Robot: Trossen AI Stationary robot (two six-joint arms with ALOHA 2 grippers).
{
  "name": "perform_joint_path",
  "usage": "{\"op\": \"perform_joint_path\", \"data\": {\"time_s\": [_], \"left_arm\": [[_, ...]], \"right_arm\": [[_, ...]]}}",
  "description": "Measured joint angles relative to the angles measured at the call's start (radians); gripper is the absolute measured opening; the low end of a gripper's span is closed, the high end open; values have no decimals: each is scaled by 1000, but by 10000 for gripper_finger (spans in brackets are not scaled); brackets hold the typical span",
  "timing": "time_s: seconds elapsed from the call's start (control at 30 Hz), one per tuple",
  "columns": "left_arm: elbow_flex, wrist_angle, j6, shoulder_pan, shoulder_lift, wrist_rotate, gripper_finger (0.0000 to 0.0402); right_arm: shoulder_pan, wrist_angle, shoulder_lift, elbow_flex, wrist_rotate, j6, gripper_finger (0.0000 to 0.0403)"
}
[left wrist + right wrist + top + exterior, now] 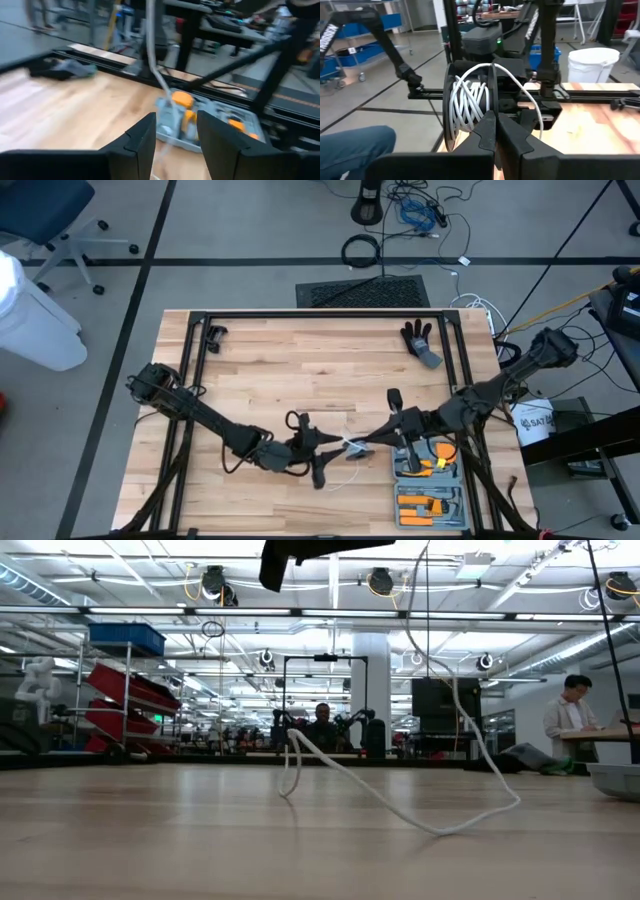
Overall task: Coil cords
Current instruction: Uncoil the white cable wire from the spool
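The black reel (470, 105), with white cord wound on it, sits in my shut right gripper (495, 127) above the table's near middle (368, 442). From it the white cord (440, 825) drops, lies in a slack loop on the wood and rises again. My left gripper (322, 448) stands just left of the reel, pointing toward the table's right, with its fingers open (175, 135). The cord (152, 55) runs down in front of them into the gap. Whether it touches them I cannot tell. My right gripper pinches the rim of one of the reel's black discs (492, 107) between its two fingers. The fingers come level from the table's right. The reel is lifted clear of the table and stands on edge. A strand of cord (532, 107) leaves it and hangs down slack.
A grey tool case (430, 490) with orange tools lies at the near right, beyond my left fingers (200, 120). A dark glove (420, 340) lies at the far right and a small black clamp (213, 335) at the far left. A black frame (320, 315) borders the table.
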Motion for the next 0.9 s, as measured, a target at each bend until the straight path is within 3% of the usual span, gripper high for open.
{"op": "perform_joint_path", "data": {"time_s": [0.2, 0.57, 0.77, 0.9], "left_arm": [[0, 2, -55, 0, 1, 56, 155], [1, 153, -22, 26, 96, 71, 226], [2, 151, 4, 42, 98, 65, 216], [2, 149, 24, 46, 98, -7, 193]], "right_arm": [[-8, 23, 8, 1, 5, -12, 0], [-55, 23, 9, 1, -1, -45, 0], [-91, -1, 9, 1, -8, -55, 0], [-92, -23, 9, 1, -9, -47, 0]]}}
